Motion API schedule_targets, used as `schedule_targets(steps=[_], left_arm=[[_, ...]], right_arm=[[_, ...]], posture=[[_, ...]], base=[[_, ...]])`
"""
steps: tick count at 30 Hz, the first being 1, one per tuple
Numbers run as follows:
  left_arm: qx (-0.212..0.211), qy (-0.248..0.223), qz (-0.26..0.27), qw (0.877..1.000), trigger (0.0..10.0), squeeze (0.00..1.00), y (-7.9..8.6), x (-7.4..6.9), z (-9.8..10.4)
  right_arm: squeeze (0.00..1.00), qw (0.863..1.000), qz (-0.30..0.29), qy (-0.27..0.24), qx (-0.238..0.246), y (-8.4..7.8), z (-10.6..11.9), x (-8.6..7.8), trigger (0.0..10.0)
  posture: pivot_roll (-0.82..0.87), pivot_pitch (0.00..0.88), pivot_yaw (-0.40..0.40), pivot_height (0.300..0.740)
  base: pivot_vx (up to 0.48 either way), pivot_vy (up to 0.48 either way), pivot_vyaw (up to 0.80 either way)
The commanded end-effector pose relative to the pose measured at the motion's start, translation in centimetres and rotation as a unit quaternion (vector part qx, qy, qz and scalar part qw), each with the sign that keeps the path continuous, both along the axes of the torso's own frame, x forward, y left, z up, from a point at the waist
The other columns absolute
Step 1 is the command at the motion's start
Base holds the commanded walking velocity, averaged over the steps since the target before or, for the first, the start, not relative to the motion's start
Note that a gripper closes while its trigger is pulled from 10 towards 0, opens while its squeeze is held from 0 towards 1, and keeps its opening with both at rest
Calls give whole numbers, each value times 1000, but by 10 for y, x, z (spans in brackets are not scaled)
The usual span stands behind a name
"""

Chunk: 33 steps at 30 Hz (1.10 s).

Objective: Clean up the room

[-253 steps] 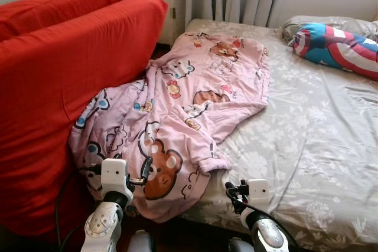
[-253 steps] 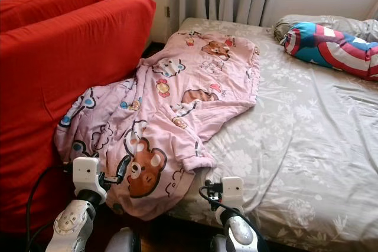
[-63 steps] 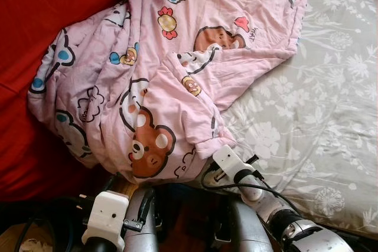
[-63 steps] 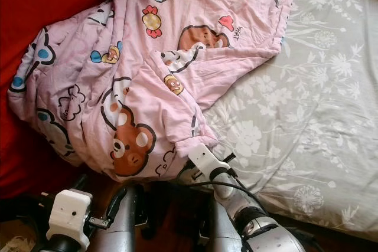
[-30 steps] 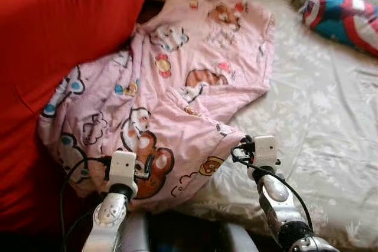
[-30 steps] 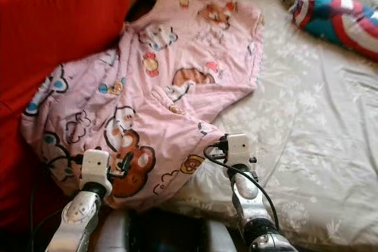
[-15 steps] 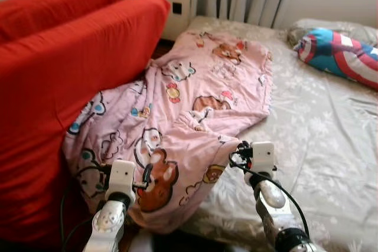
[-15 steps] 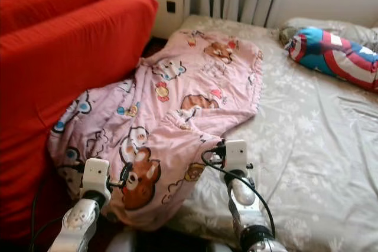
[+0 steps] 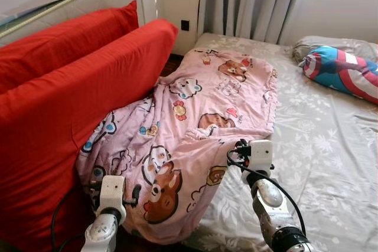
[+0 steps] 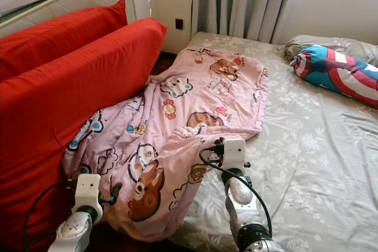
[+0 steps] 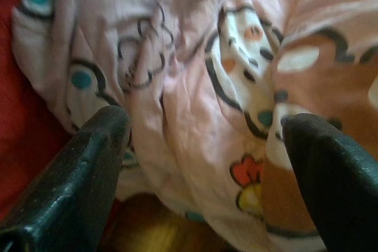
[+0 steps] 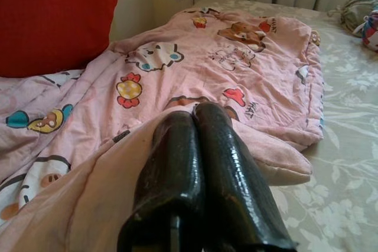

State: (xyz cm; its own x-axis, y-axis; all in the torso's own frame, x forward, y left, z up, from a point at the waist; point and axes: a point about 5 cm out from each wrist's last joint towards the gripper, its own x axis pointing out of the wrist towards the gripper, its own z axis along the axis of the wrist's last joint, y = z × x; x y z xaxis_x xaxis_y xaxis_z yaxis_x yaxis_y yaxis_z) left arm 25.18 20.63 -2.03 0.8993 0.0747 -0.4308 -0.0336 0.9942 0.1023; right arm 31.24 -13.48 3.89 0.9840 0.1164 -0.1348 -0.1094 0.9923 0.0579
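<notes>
A pink cartoon-bear blanket (image 9: pixel 218 92) lies across the left part of the bed (image 9: pixel 331 146). Its lower end hangs off the bed's edge against the red cushions (image 9: pixel 71 87). My right gripper (image 9: pixel 236 144) is shut on a fold of the blanket's edge and holds it lifted above the mattress. In the right wrist view its fingers (image 12: pixel 195 146) are pressed together, with pink cloth draped beside them. My left gripper (image 9: pixel 115 186) is low by the hanging part of the blanket and is open. In the left wrist view mostly folded pink cloth shows in the gap between its fingers.
A blue, red and white shield-print pillow (image 9: pixel 342 72) lies at the bed's far right on the grey flowered sheet. Two big red cushions lean at the left in front of a grey padded board (image 9: pixel 71 1). Grey curtains (image 9: pixel 254 1) hang behind the bed.
The view has tilted up and shows more of the room. My right gripper has carried the blanket's edge up and inward, and a fold now lies over the blanket. My left gripper sits lower in the picture.
</notes>
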Motion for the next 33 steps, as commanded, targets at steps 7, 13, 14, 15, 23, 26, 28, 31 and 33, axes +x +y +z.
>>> schedule_targets(steps=[7,13,14,15,23,26,28,31,33], left_arm=[[-3,53,21,998,10000,0,6,-11,-15],[-12,79,25,996,10000,0,7,-18,-22],[-11,91,28,995,10000,0,9,-22,-26],[-7,102,33,994,10000,0,11,-26,-28],[-33,126,75,989,10000,0,13,-43,-39],[-34,143,81,986,10000,0,13,-52,-45],[-40,147,90,984,10000,0,14,-55,-47],[-42,150,94,983,10000,0,14,-56,-47],[-42,152,93,983,10000,0,14,-57,-48]], right_arm=[[0,1000,-6,-16,7,-1,7,4,10000],[0,1000,-7,-18,5,0,9,5,10000],[0,1000,-9,-20,6,0,9,6,10000],[0,1000,-10,-22,7,0,10,6,10000],[0,1000,-14,-23,3,-1,11,6,10000],[0,1000,-16,-26,4,-2,11,7,10000],[0,1000,-15,-26,3,-1,11,6,10000],[0,1000,-13,-26,4,1,11,6,10000],[0,1000,-13,-26,4,2,11,6,10000]], posture=[[21,10,-45,740],[22,16,-37,740],[22,17,-35,740],[22,19,-34,740],[29,19,-34,740],[27,23,-33,740],[31,22,-34,740],[34,23,-34,740],[32,24,-33,740]], base=[[0,0,0],[0,0,0],[0,0,0],[0,0,0],[0,0,0],[0,0,0],[0,0,0],[-269,0,0],[-285,0,0]])
